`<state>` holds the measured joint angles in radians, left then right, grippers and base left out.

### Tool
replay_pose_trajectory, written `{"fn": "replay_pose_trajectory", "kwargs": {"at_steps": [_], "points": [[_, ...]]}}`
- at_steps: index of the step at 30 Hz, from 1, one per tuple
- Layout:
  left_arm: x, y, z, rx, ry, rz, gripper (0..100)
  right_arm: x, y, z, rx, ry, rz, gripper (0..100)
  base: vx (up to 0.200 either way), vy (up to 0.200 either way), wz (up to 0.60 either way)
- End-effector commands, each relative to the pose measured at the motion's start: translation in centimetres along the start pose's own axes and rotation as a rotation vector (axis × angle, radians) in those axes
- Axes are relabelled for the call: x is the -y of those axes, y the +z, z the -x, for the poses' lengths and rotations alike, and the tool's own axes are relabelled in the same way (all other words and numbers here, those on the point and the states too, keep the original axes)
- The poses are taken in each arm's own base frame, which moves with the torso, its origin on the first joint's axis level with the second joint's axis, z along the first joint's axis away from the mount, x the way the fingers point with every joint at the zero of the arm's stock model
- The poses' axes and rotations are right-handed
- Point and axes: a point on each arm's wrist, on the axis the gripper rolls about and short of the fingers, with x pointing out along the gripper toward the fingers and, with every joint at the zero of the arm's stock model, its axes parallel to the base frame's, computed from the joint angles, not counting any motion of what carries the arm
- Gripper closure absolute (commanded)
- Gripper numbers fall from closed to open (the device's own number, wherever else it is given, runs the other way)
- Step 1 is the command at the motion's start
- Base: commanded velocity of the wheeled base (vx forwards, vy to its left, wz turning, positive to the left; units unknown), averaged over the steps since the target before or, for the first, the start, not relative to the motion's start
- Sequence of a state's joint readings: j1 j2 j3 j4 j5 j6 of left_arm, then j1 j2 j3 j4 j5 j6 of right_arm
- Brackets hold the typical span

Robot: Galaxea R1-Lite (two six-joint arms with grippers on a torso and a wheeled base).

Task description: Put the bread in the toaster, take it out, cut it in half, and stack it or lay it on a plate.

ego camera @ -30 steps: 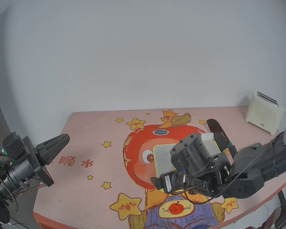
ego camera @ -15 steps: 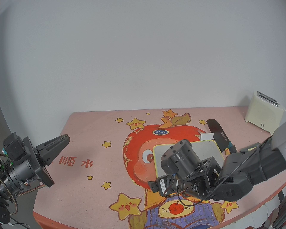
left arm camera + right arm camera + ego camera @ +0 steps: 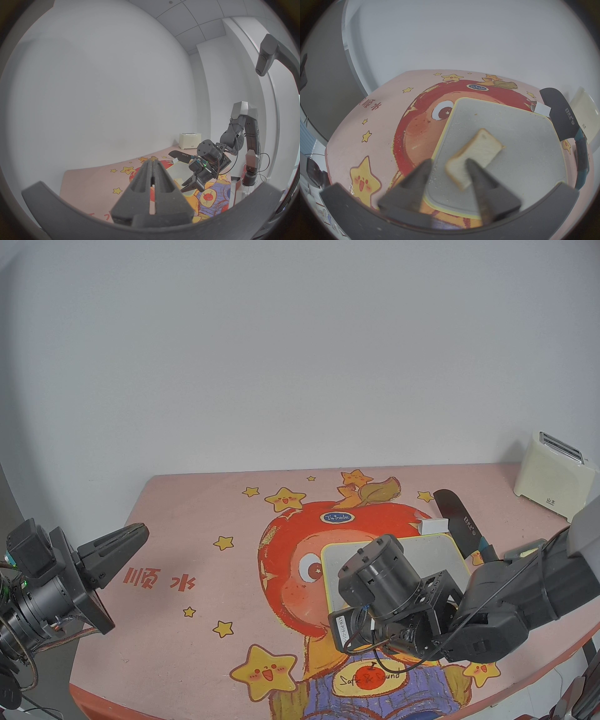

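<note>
step: i judge it is picking the bread [image 3: 475, 154] off the cutting board [image 3: 518, 137], bound for the plate.
how: descend squarely and close gently on the slice's edges, so it neither crushes nor skids.
right gripper [image 3: 448, 165]: partly open, closing, empty. the slice lies flat between the fingers; contact unclear.
left gripper [image 3: 153, 175]: closed, empty, at the head view's lower left.

arms [image 3: 525, 609]: dark grey | cables [image 3: 375, 649]: black, looped | fingers [image 3: 115, 543]: black, tapered | wrist label [image 3: 342, 626]: white
</note>
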<state>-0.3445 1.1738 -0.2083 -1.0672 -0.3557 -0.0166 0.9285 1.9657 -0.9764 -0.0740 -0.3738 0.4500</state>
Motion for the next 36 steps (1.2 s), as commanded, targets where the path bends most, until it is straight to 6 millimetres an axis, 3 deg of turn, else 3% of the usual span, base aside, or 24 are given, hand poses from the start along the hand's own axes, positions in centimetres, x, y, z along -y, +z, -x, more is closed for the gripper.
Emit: {"fn": "replay_pose_trajectory", "kwargs": {"at_steps": [1, 10, 17, 29, 36], "points": [[0.1, 0.2, 0.1, 0.01, -0.003, -0.003, 100, 0.1, -0.1, 0.1, -0.003, 0.0, 0.003, 100, 0.0, 0.0, 0.0], [0.1, 0.2, 0.1, 0.01, -0.003, -0.003, 100, 0.2, 0.1, 0.5, 0.008, 0.004, 0.004, 100, 0.0, 0.0, 0.0], [0.1, 0.2, 0.1, 0.011, -0.003, -0.004, 100, 1.4, 2.1, 4.5, 0.111, 0.043, -0.029, 100, 0.0, 0.0, 0.0], [-0.1, 0.8, -0.2, 0.028, -0.003, 0.001, 100, 6.1, 0.8, 9.8, 0.18, 0.027, 0.139, 100, 0.0, -0.033, 0.0], [0.0, 0.5, -0.1, 0.017, -0.004, 0.003, 100, 8.8, 0.6, 10.7, 0.193, -0.007, 0.182, 100, 0.0, -0.2, 0.0]]}}
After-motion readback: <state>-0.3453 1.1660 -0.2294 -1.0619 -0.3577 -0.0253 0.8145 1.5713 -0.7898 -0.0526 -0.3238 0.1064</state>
